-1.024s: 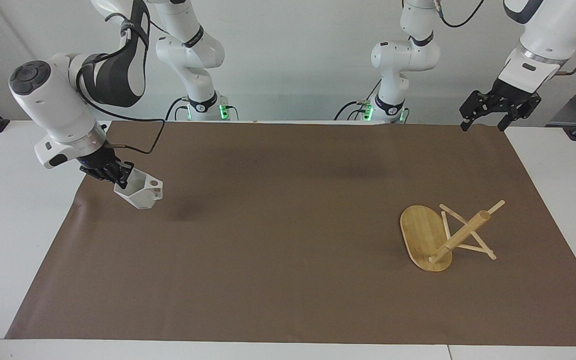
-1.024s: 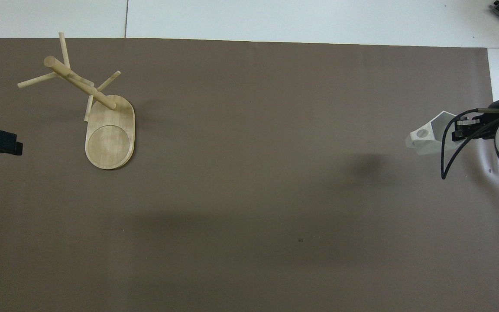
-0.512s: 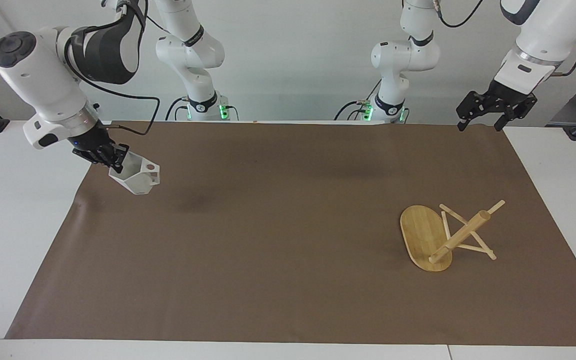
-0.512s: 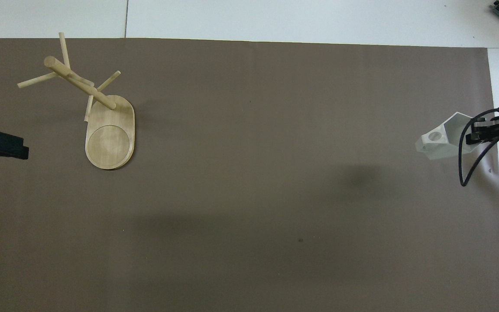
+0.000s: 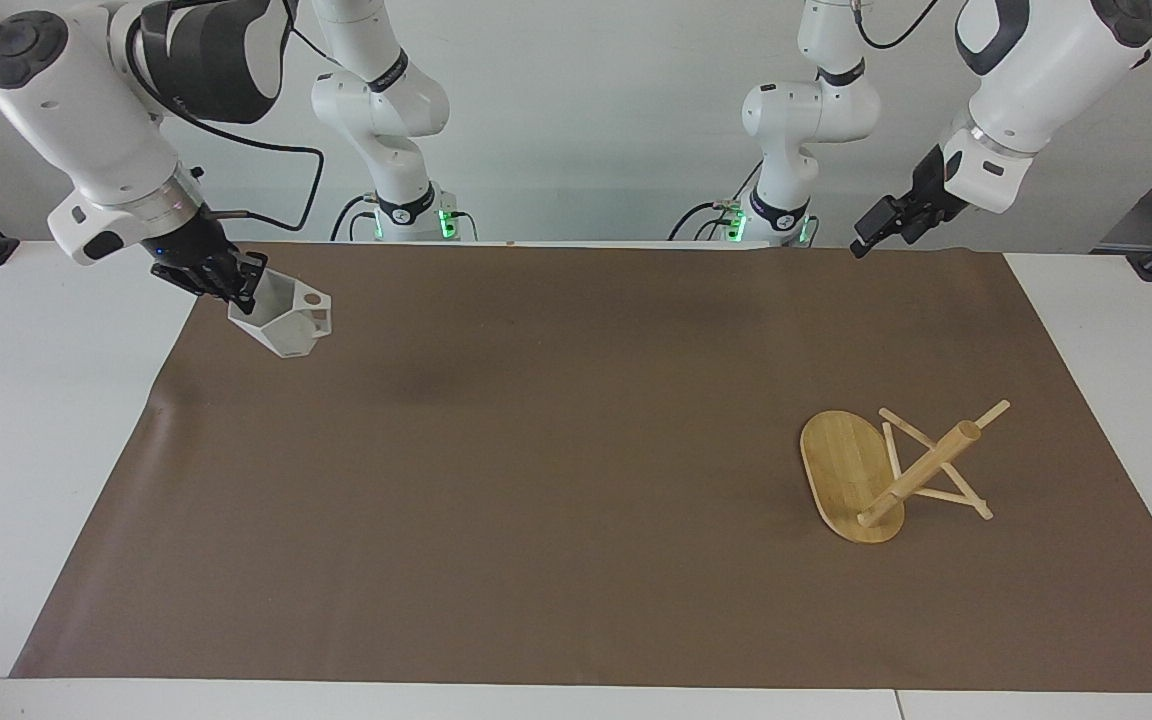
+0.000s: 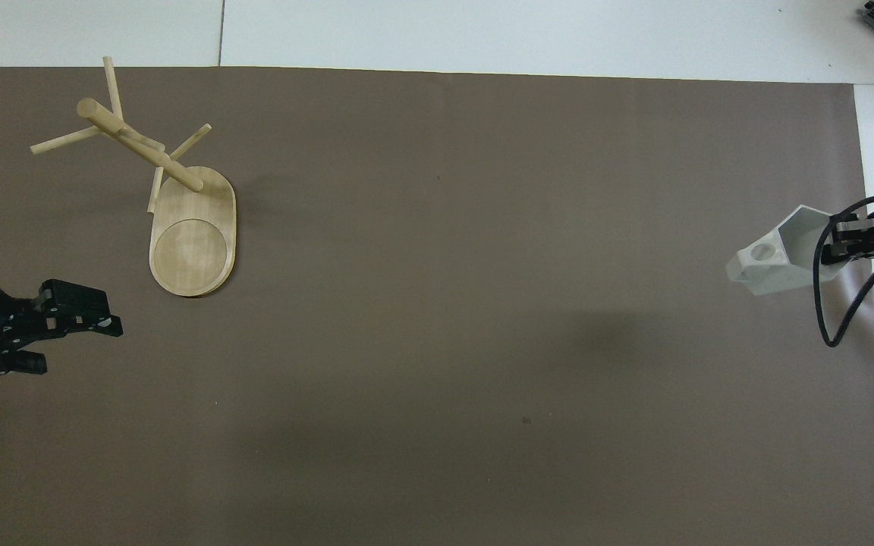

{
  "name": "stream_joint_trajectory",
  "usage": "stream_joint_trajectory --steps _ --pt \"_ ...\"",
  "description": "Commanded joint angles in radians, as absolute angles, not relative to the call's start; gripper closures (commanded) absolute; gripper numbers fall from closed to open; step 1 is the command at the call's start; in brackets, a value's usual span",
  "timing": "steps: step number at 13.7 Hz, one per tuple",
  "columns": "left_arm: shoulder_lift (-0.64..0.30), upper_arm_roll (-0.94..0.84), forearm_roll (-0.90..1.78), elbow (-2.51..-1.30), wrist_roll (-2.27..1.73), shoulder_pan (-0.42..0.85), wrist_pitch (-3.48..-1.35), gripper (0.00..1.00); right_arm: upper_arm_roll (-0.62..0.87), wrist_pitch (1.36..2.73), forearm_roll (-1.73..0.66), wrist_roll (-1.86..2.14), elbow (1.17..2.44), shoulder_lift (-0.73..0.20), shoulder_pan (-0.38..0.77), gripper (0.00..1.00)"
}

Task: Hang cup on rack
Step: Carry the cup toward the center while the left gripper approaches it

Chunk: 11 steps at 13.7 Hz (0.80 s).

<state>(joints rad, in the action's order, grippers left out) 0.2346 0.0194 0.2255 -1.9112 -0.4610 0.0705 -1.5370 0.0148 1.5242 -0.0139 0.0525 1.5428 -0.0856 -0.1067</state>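
no legible text, no labels, no brands, no numbers

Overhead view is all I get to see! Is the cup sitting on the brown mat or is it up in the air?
Observer: Up in the air. In the facing view the right pincer holds the cup by its rim, clear of the mat.
Operator: Is the other pincer down low by the rack?
Observer: No. The left pincer hangs high over the mat's edge by the robots, well above the rack.
Operator: Is the cup straight up?
Observer: Yes, it is about upright, with its opening up toward the right pincer.
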Motion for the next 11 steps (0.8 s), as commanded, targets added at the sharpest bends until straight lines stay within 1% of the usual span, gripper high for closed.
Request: stream_joint_trajectory --steps 1,4,8,11 --pt "0.278 0.025 0.352 -1.971 -0.695 0.063 -1.592 0.00 0.054 1.483 -0.046 0.029 1.539 -0.057 -0.114 1.00" --pt "0.279 0.021 0.553 -2.013 -1.016 0.072 -1.744 0.00 0.070 1.477 -0.155 -0.003 1.542 -0.049 -0.114 1.00" --pt "0.279 0.018 0.765 -2.014 -1.288 0.078 -1.767 0.00 0.167 1.480 -0.211 -0.129 1.551 -0.040 -0.114 1.00" --pt "0.279 -0.046 0.831 -2.017 -1.469 0.083 -1.798 0.00 0.236 1.523 -0.317 -0.257 1.554 -0.040 -0.114 1.00"
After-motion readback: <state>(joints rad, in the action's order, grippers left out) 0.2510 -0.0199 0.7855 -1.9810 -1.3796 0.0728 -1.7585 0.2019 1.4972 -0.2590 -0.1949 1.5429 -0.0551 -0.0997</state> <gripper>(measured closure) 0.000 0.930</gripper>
